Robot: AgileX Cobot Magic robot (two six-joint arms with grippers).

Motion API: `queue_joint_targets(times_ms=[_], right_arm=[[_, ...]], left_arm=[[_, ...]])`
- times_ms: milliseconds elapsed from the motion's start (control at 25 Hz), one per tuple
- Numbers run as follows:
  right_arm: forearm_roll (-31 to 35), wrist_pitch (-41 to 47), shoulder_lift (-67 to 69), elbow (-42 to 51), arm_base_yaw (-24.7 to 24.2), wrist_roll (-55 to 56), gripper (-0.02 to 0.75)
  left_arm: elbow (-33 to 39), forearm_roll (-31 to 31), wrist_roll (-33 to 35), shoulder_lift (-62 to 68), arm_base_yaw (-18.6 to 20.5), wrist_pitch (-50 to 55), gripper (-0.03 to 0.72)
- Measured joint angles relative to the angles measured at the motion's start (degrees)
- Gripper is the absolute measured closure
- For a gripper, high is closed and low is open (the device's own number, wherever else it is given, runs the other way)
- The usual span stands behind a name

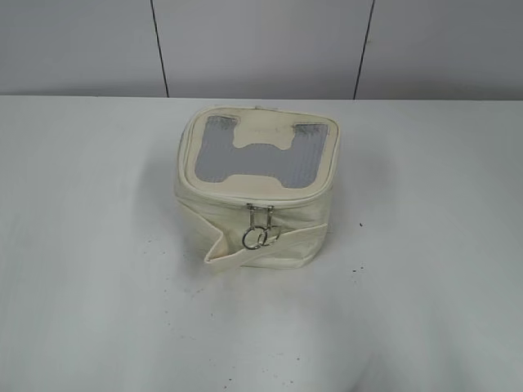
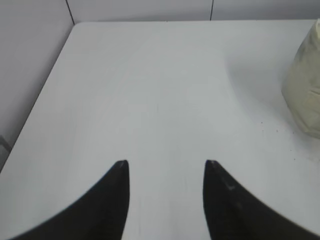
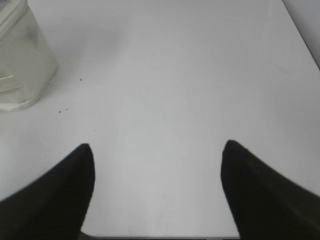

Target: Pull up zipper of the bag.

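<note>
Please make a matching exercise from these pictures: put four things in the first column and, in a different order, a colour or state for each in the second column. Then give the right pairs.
Things:
1. bag
2. window panels
3. zipper pulls
4. left gripper

Descriptions:
A. silver, hanging down the front side
B. open, holding nothing
C. cream, standing on the white table
D. grey, ribbed

Pairs: 1-C, 2-D, 3-A, 4-B

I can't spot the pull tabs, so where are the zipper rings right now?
In the exterior view, the rings hang on the front of the bag, just below its top rim and above the strap band.
</note>
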Motion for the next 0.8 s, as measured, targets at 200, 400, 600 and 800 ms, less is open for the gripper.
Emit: queue_joint_targets(times_ms=[200, 400, 600, 800], right_arm=[[0.1, 0.0, -0.1, 0.1, 0.0, 0.0, 0.150], [0.1, 0.0, -0.2, 0.1, 0.0, 0.0, 0.150], [0.1, 0.0, -0.2, 0.1, 0.0, 0.0, 0.150], [0.1, 0.0, -0.2, 0.1, 0.0, 0.0, 0.150]], left_arm=[[0.0, 0.0, 0.0, -2.0, 0.1, 0.1, 0.318], [0.0, 0.0, 0.0, -2.0, 0.1, 0.1, 0.318], [0.0, 0.0, 0.0, -2.0, 0.1, 0.1, 0.318], [0.0, 0.0, 0.0, -2.0, 0.1, 0.1, 0.318]])
